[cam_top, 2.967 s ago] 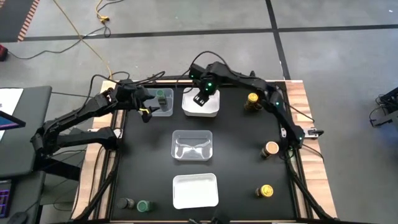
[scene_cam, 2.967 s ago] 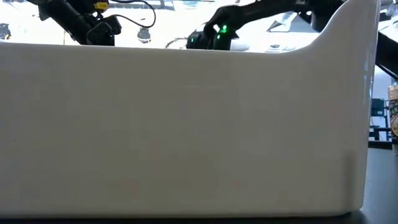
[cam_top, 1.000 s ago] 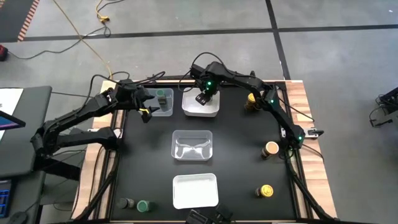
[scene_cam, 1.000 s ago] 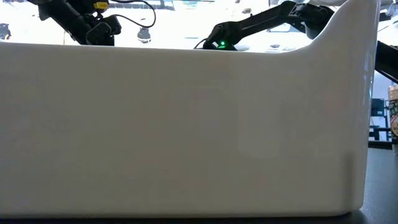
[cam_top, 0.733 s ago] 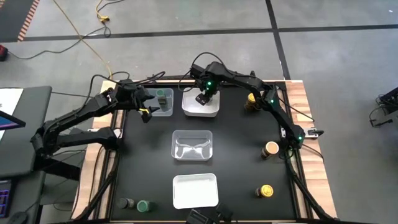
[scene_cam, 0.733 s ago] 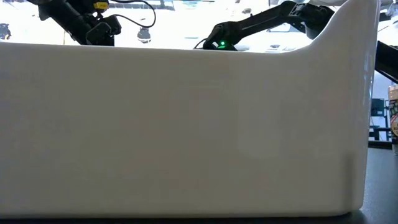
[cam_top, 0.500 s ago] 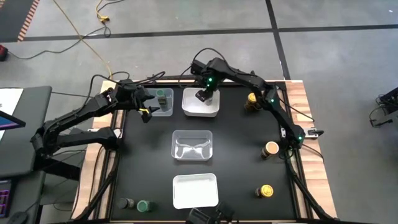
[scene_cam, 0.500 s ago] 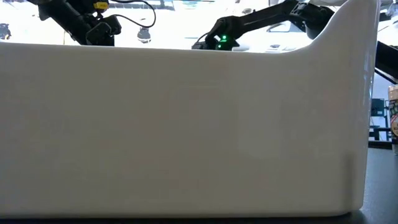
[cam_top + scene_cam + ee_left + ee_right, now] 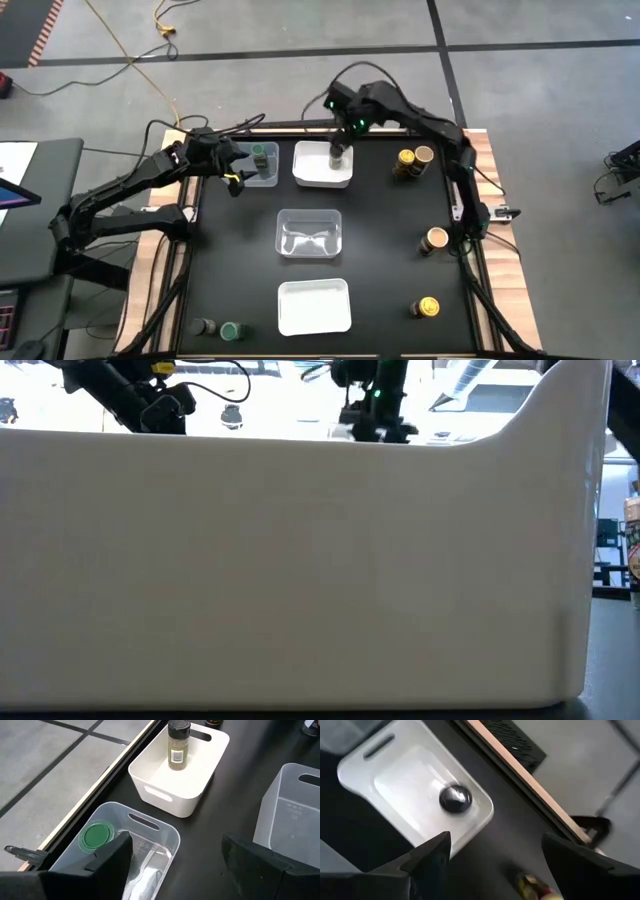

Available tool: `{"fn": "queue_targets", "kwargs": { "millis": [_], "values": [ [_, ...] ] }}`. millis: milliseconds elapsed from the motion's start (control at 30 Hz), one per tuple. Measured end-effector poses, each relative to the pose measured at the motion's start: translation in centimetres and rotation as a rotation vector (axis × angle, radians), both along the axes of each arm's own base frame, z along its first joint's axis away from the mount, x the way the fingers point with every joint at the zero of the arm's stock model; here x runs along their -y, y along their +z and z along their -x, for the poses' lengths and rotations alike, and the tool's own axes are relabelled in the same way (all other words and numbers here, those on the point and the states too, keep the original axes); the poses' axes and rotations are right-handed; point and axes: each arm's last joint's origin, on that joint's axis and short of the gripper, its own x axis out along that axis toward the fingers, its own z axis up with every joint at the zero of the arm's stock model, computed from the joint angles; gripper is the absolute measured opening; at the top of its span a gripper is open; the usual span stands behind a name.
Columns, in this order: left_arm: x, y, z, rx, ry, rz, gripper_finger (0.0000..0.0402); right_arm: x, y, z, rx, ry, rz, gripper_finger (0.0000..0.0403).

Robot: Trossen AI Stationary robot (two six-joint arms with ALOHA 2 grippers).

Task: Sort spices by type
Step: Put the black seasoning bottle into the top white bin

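1. High view: four trays lie on the black table [image 9: 390, 260]. A white tray [image 9: 322, 166] and a clear tray [image 9: 262, 165] sit at 12 o'clock, another clear tray [image 9: 309, 234] at centre, and a second white tray [image 9: 314, 306] at 6. Eight jars are counted: one green-lidded jar [image 9: 261, 155] in the far clear tray, one dark-lidded jar [image 9: 337, 155] in the far white tray, two at 1 o'clock, one at 3, one at 5, two at 7.
2. Low view: a white tray wall [image 9: 300, 570] fills the frame, hiding every jar but one, partly seen at the right edge.
3. Left wrist view: the left gripper [image 9: 175, 857] hangs open and empty above the far clear tray.
4. Right wrist view: the right gripper [image 9: 495, 852] stands open and empty above the dark-lidded jar.
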Motion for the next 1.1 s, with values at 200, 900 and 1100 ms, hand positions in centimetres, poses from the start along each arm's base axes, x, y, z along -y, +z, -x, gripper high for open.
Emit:
{"fn": "queue_targets", "kwargs": {
  "millis": [200,900,1100],
  "values": [
    [0.0,-0.1,0.0,0.012,0.027,0.042,0.029,-6.8,-0.5,2.4,-0.009,0.0,0.036,0.0332],
    [6.8,3.0,-2.5,-0.034,0.168,0.213,0.029,-19.5,-10.5,16.0,0.626,-0.042,0.039,0.0318],
    [11.6,3.2,-6.4,-0.089,0.022,0.213,0.029,-20.3,-10.8,17.2,0.656,0.077,0.02,0.0317]
  ]
}}
